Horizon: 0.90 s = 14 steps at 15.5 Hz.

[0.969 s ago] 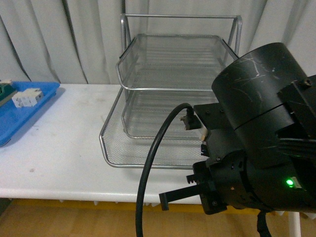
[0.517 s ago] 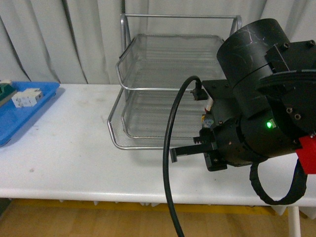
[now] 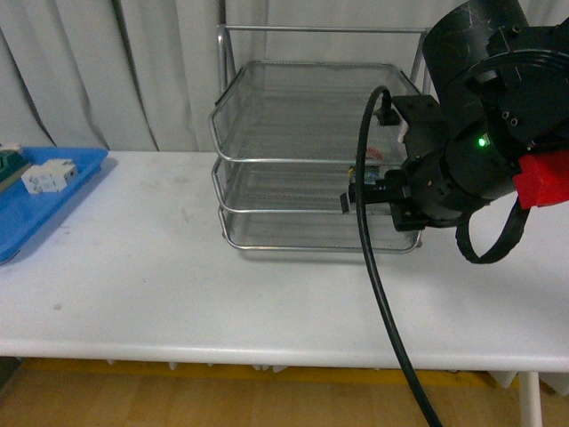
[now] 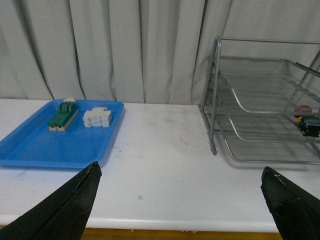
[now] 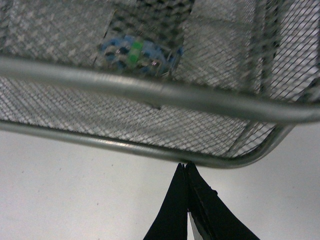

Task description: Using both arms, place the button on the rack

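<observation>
The silver wire rack (image 3: 267,160) stands on the white table against the curtain. The button (image 4: 306,121), red cap and black body with bluish-green bits, lies inside the rack on one of the lower tiers. The right wrist view shows the button (image 5: 137,52) through the mesh. My right gripper (image 5: 185,166) is shut and empty, its tips against the front rim of the rack (image 5: 150,90). In the front view the right gripper (image 3: 346,203) reaches the rack's right front. My left gripper (image 4: 182,200) hangs wide open over the table, left of the rack (image 4: 215,100).
A blue plastic tray (image 4: 45,147) lies on the table's left side, holding a green-topped beige block (image 4: 62,114) and a white block (image 4: 97,118). The blue tray (image 3: 53,196) also shows at the front view's left edge. A thick black cable (image 3: 378,285) hangs in front.
My right arm has risen and moved away towards the rack. The lower tray, which stuck far out towards the front, has slid back in under the upper ones.
</observation>
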Available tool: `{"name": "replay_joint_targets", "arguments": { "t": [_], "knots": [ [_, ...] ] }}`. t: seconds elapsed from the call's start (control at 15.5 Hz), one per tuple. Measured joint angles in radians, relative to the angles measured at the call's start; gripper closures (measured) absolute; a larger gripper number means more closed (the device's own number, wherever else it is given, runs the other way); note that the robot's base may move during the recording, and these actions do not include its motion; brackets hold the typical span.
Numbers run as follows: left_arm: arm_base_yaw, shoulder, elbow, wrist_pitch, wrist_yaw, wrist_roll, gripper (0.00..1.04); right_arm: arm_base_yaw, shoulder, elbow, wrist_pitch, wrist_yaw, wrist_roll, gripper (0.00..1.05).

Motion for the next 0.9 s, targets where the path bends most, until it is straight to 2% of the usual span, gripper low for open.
{"name": "replay_joint_targets", "arguments": {
  "t": [0.71,0.9],
  "knots": [
    [0.000,0.000,0.000,0.000,0.000,0.000,0.07,0.001,0.043,0.065,0.006,0.005,-0.014,1.03],
    [0.000,0.000,0.000,0.000,0.000,0.000,0.07,0.031,-0.054,-0.024,-0.007,-0.026,0.025,1.03]
  ]
}}
